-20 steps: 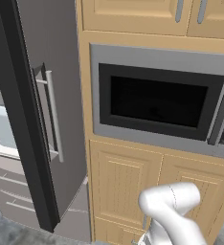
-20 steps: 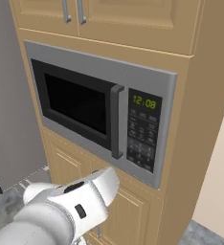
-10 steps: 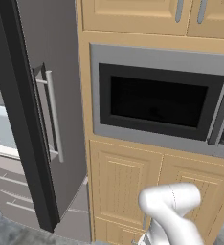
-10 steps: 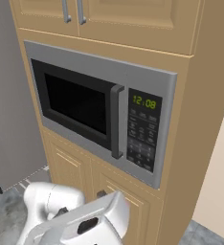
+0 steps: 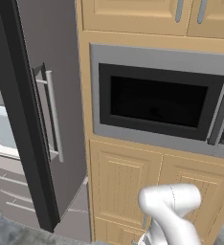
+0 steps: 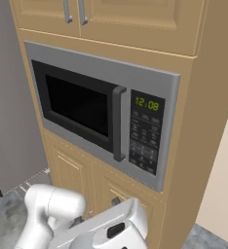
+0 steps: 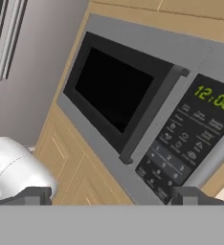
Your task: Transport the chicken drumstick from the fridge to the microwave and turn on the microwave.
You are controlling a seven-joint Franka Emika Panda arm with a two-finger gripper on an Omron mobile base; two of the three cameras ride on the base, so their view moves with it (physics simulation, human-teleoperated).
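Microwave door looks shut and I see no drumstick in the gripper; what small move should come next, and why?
Probably turn toward the fridge, whose door stands open at the left. The microwave is closed, its clock reading 12:08, and the gripper fingertips look wide apart with nothing between them, so fetching comes first.

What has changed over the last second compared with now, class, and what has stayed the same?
The arm has changed pose in the right base view: its white links have folded lower, and another link now juts out at the bottom edge. In the left base view it has hardly shifted. The microwave stays closed with its clock lit, the fridge door stands open as before, and the cupboards are unchanged.
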